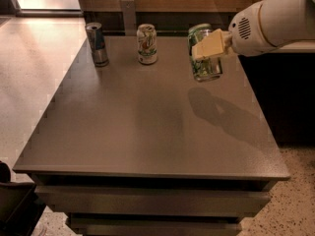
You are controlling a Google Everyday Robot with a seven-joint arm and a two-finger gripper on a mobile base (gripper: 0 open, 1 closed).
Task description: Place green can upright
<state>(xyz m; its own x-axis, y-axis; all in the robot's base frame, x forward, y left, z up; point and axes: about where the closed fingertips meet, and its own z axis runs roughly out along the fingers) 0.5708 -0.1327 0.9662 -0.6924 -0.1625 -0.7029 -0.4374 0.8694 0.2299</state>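
Note:
The green can (204, 65), dark green with pale markings and a silver top and bottom, hangs nearly upright above the right rear part of the grey table (147, 127). My gripper (209, 45) comes in from the right on a white arm and is shut on the green can, its tan fingers (212, 44) across the can's upper half. The can's shadow lies on the table below and to the right of it.
A mostly white can (147, 44) stands upright at the back middle of the table. A slimmer blue-and-silver can (97, 44) stands upright at the back left. A dark counter lies to the right, a wall behind, pale floor to the left.

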